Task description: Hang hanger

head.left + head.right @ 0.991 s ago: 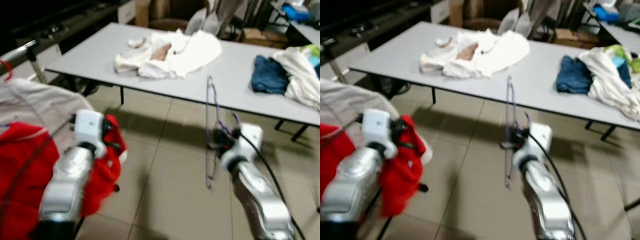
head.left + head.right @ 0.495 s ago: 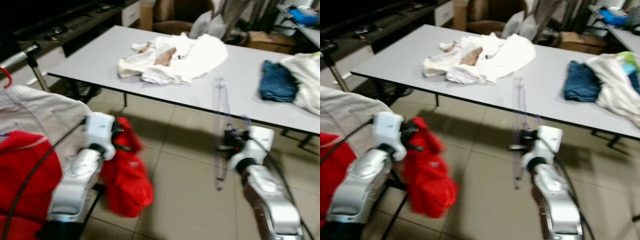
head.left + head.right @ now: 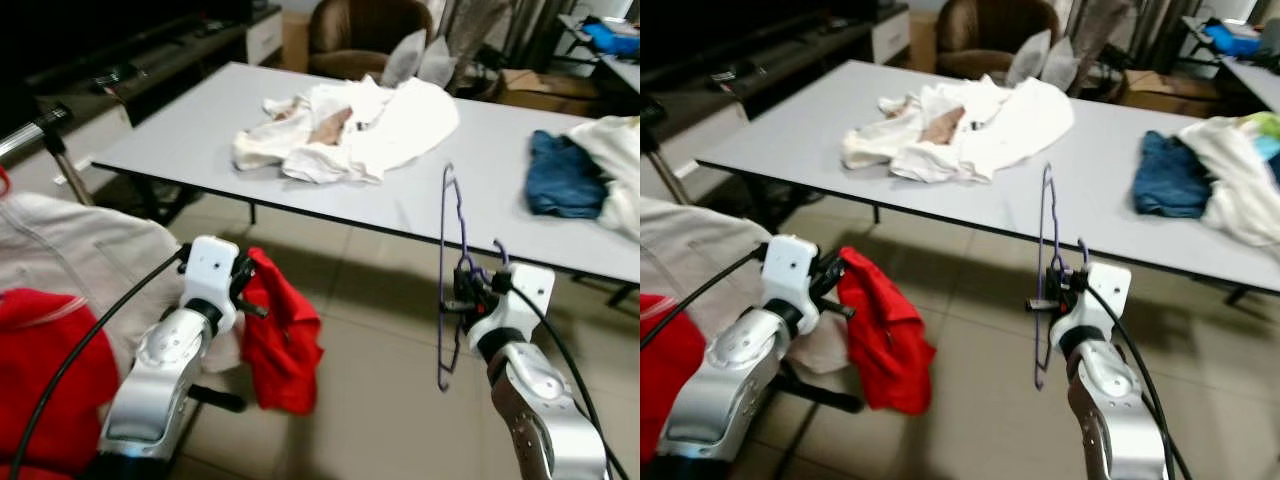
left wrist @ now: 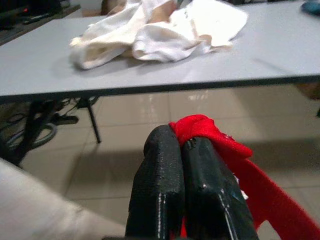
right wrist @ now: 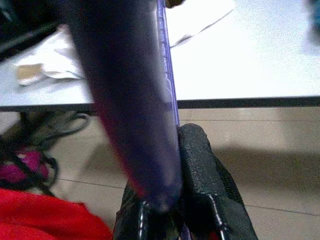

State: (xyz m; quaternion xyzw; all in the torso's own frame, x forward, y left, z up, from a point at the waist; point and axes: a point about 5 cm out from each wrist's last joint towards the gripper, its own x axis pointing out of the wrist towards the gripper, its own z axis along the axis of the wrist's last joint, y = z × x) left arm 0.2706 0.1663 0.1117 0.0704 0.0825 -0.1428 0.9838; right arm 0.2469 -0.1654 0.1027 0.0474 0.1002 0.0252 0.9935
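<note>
- Right gripper (image 3: 468, 297) clenches the thin purple wire hanger (image 3: 446, 270) upright, hook free for hanging.
- Left gripper (image 4: 184, 150) pinches the red cloth garment (image 3: 280, 332), apparently clearing rack space.

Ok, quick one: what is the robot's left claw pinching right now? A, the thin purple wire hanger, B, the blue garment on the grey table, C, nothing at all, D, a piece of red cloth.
D: the left claw is shut on the red cloth, which hangs down beside it over the tiled floor, while the thin purple wire hanger is held upright in the right claw.
</note>
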